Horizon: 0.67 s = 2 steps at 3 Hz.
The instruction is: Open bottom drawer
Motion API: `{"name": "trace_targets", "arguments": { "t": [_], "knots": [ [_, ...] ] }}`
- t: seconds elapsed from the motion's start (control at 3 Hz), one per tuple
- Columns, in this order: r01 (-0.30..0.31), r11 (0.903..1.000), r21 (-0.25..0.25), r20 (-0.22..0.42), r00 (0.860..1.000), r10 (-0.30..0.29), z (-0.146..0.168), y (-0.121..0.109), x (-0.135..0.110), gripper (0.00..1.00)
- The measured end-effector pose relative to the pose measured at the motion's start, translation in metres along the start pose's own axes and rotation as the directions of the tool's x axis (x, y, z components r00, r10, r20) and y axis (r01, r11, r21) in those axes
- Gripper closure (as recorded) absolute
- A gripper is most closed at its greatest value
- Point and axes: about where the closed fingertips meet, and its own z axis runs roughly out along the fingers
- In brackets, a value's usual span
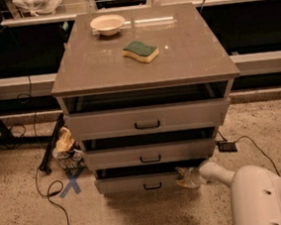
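A: What is to be seen, taken from the largest thing down?

B: A grey cabinet (pixel 184 55) is shown on a speckled floor. The white arm (pixel 257 193) is brought in low from the right. Three drawers are stacked: the top drawer (pixel 107 123), the middle drawer (pixel 115 158), and under them the bottom drawer (pixel 122 185), lowest in the cabinet and just above the floor.

A: And where is the gripper placed?

B: The gripper (pixel 187 177) is held against the right end of the bottom drawer's front, beside the black handle (pixel 152 186) but not on it. It is only partly spread, and nothing can be said to be held in it.

A: How much of the task can be counted as done?

B: Very little, it is judged. A dark band is seen above the bottom front, as above the other two, so at most a slight opening may be supposed. No interior is exposed. The approach is made, contact at the front appears to be gained, and nearly the whole outward pull is left.

A: Anything smaller?

B: A sponge (pixel 140 51) and a bowl (pixel 107 24) are set apart on the cabinet top.
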Motion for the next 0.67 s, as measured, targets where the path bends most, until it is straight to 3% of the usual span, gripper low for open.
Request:
{"name": "trace_targets", "arguments": {
  "t": [0.33,0.67],
  "knots": [
    [0.0,1.0,0.0,0.0,1.0,0.0,-0.0074,-0.0034,-0.0038,1.0],
    [0.0,1.0,0.0,0.0,1.0,0.0,-0.0074,-0.0034,-0.0038,1.0]
  ]
}}
